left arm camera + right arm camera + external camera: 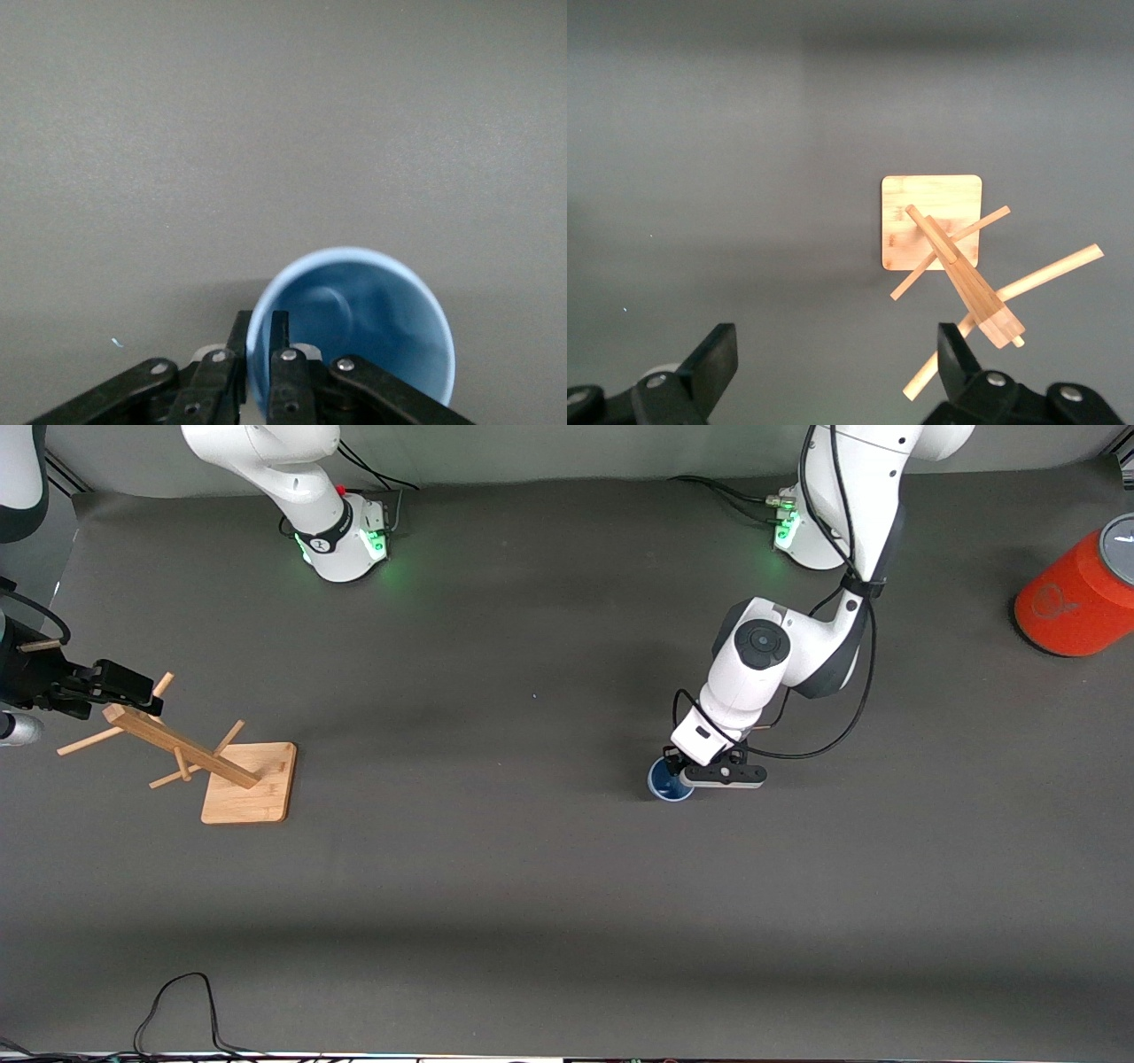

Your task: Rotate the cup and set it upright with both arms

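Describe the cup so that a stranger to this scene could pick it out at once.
Find the left arm's end of the grey table, where the left gripper is down at the tabletop. The cup sits right there, its rim between the opening fingers. It is small and pale blue, unlike the big orange-red cylinder.

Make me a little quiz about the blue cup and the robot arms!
1. True or false: the left gripper pinches the rim of the cup.
2. Which gripper hangs open above the wooden rack?
3. The cup's mouth faces: A) up, B) down, C) sideways?

Key: 1 false; 2 the right gripper; 3 A.
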Robot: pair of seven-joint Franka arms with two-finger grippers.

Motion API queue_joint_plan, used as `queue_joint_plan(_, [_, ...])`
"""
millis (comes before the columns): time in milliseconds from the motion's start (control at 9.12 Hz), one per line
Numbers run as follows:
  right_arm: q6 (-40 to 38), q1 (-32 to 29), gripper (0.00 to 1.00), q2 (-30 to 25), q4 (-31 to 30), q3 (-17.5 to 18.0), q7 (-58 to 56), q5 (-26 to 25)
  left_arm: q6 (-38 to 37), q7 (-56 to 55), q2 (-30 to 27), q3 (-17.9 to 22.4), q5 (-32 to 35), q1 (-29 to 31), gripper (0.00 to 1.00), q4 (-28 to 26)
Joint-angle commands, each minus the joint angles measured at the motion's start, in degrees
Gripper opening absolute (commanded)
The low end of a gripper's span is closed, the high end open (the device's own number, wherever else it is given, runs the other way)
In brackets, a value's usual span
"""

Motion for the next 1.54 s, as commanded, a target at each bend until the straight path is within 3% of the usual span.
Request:
queue_joint_plan(0, [0.29,-0.01,1.00,-0.19,0.00,0.26,0.36,-0.85,-0.29,-0.68,-1.88,0.49,-0.46,-0.71,1.00,-0.96])
queue_joint_plan(329, [1.26,-0.01,1.00,-0.28,0.00,0.26,0.36,-0.85,-14.56,-0.50,-6.18,0.66,-0.46,-0.01,1.00,3.59])
queue_joint_plan(439, [1.17,-0.01,1.00,-0.28,0.09,0.35,0.44,-0.94,-23.67,0.02,-9.24,0.92,-0.46,0.69,1.00,6.74])
queue_joint_plan(768, [1.17,-0.01,1.00,-0.37,0.09,0.44,0.36,-1.90,-41.02,4.40,-13.91,0.84,-0.29,6.56,1.00,13.44])
queue_joint_plan(987, [1.08,-0.01,1.00,-0.28,0.09,0.44,0.36,-1.90,-48.24,8.27,-19.00,0.93,0.58,12.27,1.00,13.45])
queue_joint_plan(1206, [0.82,-0.01,1.00,-0.28,0.09,0.44,0.36,-1.90,-55.10,8.37,-24.79,0.93,6.09,15.88,1.00,13.45])
queue_joint_plan(1426, [0.82,-0.01,1.00,-0.28,0.09,0.35,0.44,-1.90,-60.73,15.97,-29.38,1.19,6.13,21.59,1.00,13.37])
